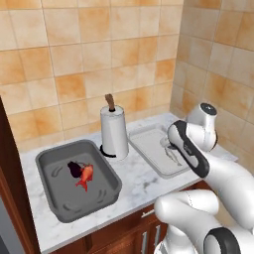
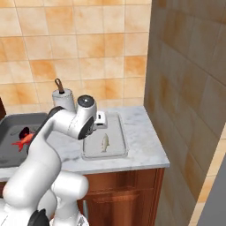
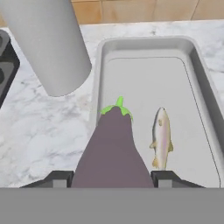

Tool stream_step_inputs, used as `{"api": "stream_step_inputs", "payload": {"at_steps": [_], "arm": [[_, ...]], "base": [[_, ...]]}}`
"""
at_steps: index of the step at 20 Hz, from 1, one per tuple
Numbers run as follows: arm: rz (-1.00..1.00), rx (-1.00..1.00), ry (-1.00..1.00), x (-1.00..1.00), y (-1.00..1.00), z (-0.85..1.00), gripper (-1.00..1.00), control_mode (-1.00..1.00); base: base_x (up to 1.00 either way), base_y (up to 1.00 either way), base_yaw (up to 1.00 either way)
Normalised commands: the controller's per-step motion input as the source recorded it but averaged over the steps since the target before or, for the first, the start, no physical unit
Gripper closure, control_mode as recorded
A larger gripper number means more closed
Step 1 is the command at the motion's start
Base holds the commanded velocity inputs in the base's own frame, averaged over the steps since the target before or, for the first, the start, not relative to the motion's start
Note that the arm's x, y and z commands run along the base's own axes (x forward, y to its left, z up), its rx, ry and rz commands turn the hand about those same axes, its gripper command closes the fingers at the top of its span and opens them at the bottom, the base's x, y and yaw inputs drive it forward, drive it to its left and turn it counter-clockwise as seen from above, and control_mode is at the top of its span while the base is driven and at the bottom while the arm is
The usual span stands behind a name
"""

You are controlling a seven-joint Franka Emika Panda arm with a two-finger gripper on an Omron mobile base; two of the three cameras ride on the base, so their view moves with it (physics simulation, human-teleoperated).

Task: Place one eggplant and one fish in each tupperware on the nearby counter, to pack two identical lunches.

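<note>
Eggplant number one (image 1: 74, 169) lies in the dark grey tupperware (image 1: 49, 163) in the left base view, right beside the red-orange fish (image 1: 85, 176); the two touch. This box sits on the left of the marble bench (image 1: 134, 184). A white paper-towel roll (image 1: 114, 132) stands upright between it and the pale tupperware (image 1: 149, 144) on the right. The pale grey fish (image 1: 171, 157) lies in that pale box, partly behind the white arm. The hand itself is hidden by the arm here.

In the right base view, the pale tupperware (image 2: 119, 152) holds the grey fish (image 2: 105, 142) near its middle. The arm bends over its left end. The dark tupperware (image 2: 9, 121) shows at the far left with the red-orange fish (image 2: 22, 141) inside it.

In the hand view, the hand (image 3: 112, 179) has a dark purple eggplant (image 3: 113, 153) gripped between its two fingers (image 3: 168, 178), with the jaws partly apart to fit it. The green stem end points away from the hand. The eggplant hangs over the left part of the pale tupperware (image 3: 144, 43), just beside the grey fish (image 3: 161, 138). The paper-towel roll (image 3: 46, 43) stands at the upper left.

No words or labels can be read on anything.
</note>
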Motion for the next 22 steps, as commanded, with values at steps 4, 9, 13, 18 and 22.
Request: {"api": "stream_step_inputs", "payload": {"at_steps": [4,9,13,18,22], "arm": [[0.0,0.0,0.04,0.24,-0.14,-0.48,1.0,-1.0],[0.0,0.0,0.02,0.27,-0.14,-0.45,1.0,-1.0],[0.0,0.0,0.01,0.36,-0.11,-0.42,1.0,-1.0],[0.0,0.0,0.02,0.52,-0.01,-0.35,1.0,-1.0],[0.0,0.0,0.07,0.63,-0.03,-0.19,-1.0,-1.0]], "base": [[0.0,0.0,0.0],[0.0,0.0,0.0],[0.0,0.0,0.0],[0.0,0.0,0.0],[0.0,0.0,0.0]]}}
